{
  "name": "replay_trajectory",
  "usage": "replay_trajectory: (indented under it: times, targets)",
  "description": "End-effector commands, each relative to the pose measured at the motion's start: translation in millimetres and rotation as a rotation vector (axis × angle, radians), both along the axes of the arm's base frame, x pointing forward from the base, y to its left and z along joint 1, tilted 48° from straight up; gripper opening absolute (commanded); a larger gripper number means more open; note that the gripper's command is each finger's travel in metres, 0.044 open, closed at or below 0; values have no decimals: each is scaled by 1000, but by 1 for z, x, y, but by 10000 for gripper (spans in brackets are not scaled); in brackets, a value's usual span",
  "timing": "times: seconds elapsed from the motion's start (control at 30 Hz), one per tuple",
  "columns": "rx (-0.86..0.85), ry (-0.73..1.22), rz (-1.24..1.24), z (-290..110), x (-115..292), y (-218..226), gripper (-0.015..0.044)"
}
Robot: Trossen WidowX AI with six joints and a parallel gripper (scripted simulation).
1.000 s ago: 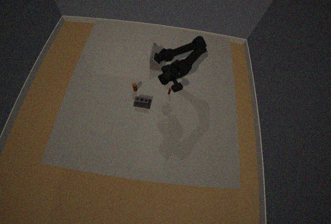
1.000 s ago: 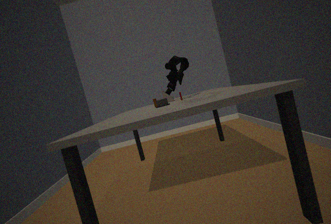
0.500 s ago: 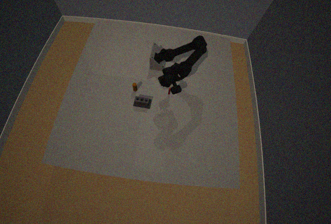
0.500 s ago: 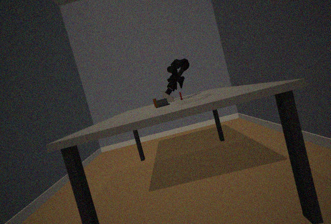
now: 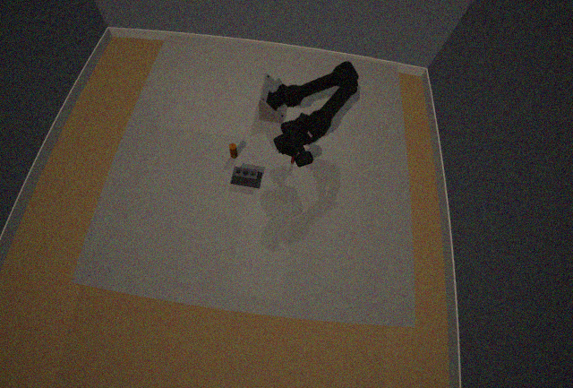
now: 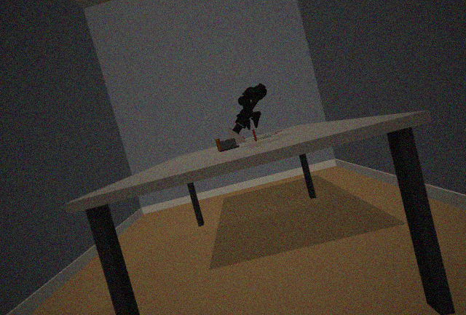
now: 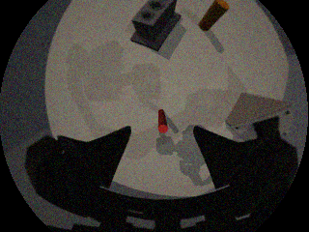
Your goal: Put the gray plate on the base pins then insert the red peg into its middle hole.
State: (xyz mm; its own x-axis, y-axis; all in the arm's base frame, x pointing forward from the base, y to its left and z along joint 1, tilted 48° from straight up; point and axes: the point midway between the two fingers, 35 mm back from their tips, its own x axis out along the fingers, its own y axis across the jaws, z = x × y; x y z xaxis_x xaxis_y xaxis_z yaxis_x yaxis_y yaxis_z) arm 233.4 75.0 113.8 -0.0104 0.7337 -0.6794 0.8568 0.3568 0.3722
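Observation:
The gray plate point(image 5: 246, 173) point(image 7: 154, 12) point(image 6: 227, 143), with holes in its top, lies on the darker base point(image 5: 243, 184) point(image 7: 170, 43) near the table's middle. The red peg point(image 5: 292, 159) point(image 6: 254, 134) point(image 7: 162, 122) stands upright on the table to the right of the base. My gripper point(image 5: 298, 158) point(image 6: 249, 124) point(image 7: 162, 130) is open and empty. It hangs just above the peg, with a finger on either side of it in the wrist view.
An orange cylinder point(image 5: 233, 150) point(image 6: 218, 144) point(image 7: 214, 14) stands just behind and left of the base. The arm's pale mounting plate point(image 5: 269, 102) point(image 7: 253, 110) lies at the back. The white table point(image 5: 184, 236) point(image 6: 338, 127) is ringed by orange floor.

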Motion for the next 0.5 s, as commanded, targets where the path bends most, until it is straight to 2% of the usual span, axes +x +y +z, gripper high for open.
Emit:
replay_trajectory:
  times: [0.0,0.47]
  targets:
    - [4,7,-4,-5,-1,5,440]
    - [6,7,-4,-20,-1,22,440]
